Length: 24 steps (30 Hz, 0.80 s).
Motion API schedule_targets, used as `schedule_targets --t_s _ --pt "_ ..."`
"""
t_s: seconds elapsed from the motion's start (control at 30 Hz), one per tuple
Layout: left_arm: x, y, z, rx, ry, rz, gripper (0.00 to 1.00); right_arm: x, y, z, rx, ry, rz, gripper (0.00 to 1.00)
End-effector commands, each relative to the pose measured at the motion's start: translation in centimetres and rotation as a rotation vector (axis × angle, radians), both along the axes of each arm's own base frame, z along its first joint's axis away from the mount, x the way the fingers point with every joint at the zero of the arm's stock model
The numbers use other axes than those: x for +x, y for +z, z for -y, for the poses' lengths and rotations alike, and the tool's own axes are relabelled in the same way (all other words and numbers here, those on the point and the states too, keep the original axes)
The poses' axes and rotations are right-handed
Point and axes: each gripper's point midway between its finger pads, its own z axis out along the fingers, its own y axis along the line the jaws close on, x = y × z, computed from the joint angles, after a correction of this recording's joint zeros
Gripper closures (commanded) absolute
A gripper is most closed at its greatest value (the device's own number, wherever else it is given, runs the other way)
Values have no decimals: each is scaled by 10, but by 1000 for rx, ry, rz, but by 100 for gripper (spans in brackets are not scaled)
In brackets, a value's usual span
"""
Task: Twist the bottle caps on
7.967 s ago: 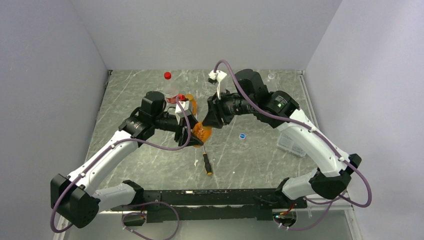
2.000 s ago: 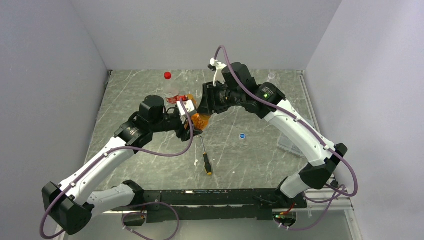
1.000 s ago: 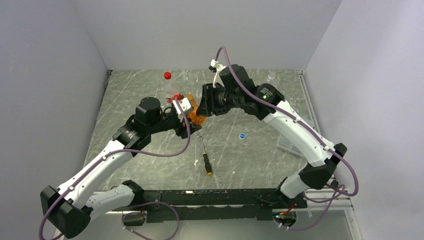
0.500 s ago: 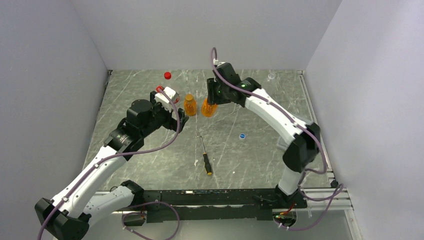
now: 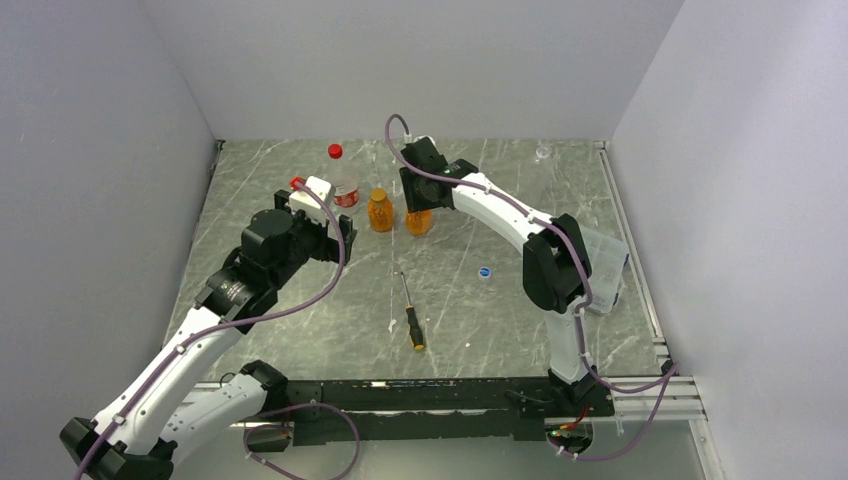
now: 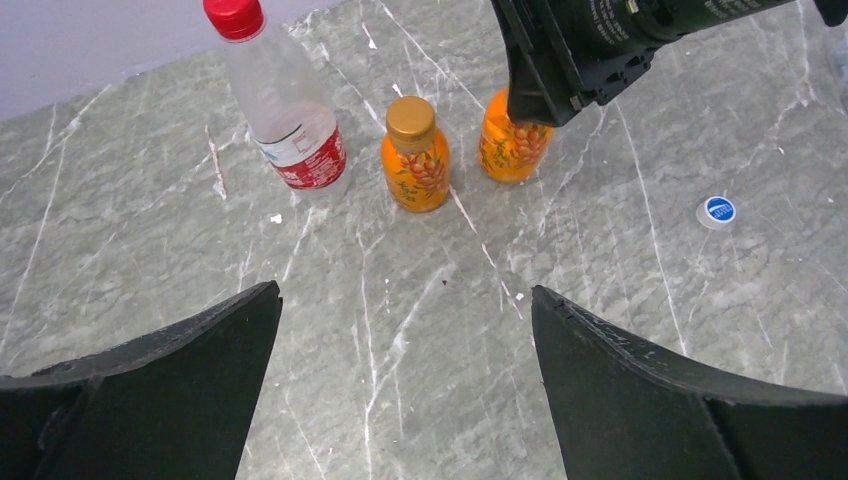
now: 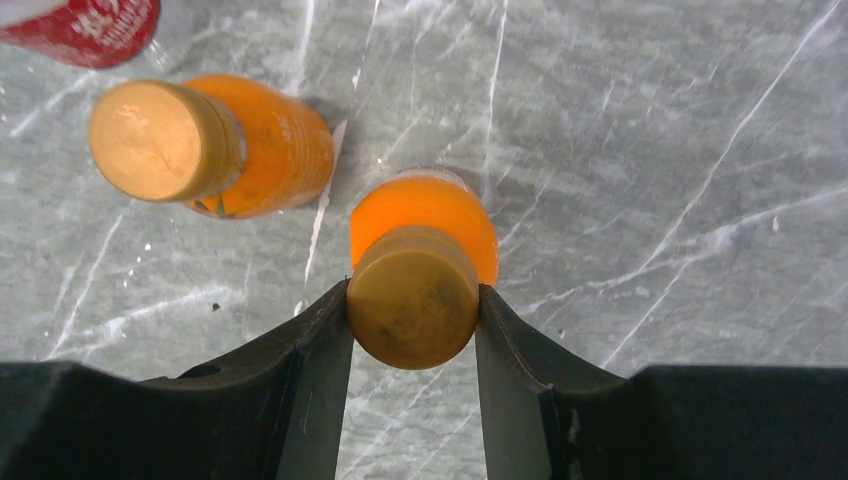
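Two squat orange bottles stand upright side by side at the back of the table. My right gripper [image 7: 413,288] reaches down from above and is shut on the orange cap [image 7: 412,310] of the right-hand orange bottle [image 5: 420,221]. The left-hand orange bottle [image 6: 415,165] has its cap on. To its left stands a taller clear bottle [image 6: 290,120] with a red cap [image 6: 232,15]. A blue cap [image 5: 485,271] lies loose on the table. My left gripper [image 6: 405,292] hangs open and empty, nearer than the bottles. A clear bottle [image 5: 543,152] stands at the back right.
A screwdriver [image 5: 411,315] with a black and orange handle lies in the middle of the marbled table [image 5: 300,310]. A clear plastic box [image 5: 600,265] sits at the right edge. Grey walls close in the back and both sides.
My left gripper let go of the orange bottle, opened wide and drew back to the left. The right gripper carried that bottle to the back and stood it beside the other one.
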Motion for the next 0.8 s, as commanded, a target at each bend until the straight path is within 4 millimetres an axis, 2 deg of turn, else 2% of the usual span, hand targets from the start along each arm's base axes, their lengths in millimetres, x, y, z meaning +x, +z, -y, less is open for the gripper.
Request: schedule_targets --t_s 0.0,0.1,0.53,0.63,0.77 --pt "5 3 -5 -5 40 17 0 26 37 -7 22 -13 135 88" --pt "6 2 -3 -5 32 14 0 23 31 -8 21 -5 126 84" --pt "7 -4 -3 6 28 -6 0 9 3 -15 -33 6 58 77" --pt "8 -6 -2 7 29 -11 0 6 0 -17 -34 10 50 72" --pt "8 -6 -2 7 28 -15 1 4 -3 -17 -39 7 40 58"
